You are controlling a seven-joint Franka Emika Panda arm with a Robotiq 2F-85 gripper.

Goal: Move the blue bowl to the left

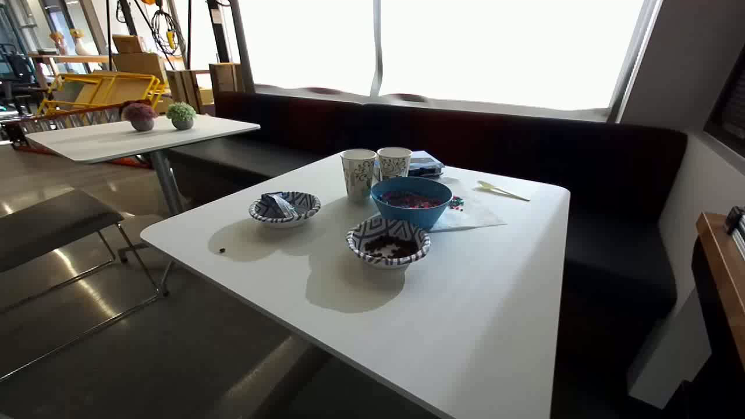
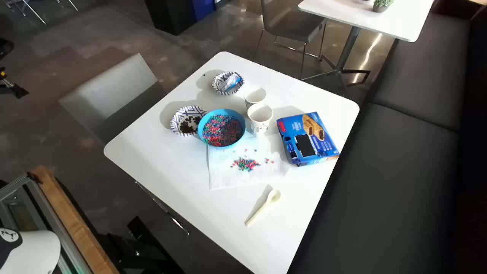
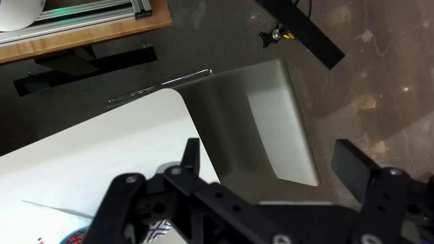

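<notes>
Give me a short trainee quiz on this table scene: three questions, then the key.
1. True or false: in the wrist view, the gripper stands open.
2. How many cups stand beside the blue bowl? A) one B) two C) three
3. Short answer: on what do the coloured pieces outside the blue bowl lie?

Key: 1. True. 2. B. 3. The white sheet.

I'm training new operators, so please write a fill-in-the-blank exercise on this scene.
Two tall white ____ stand beside the blue bowl.
The spoon lies off the white sheet, on the ____.
The main colour of the box is ____.
The gripper is not shut but ____.

Missing words: cups; table; blue; open.
</notes>
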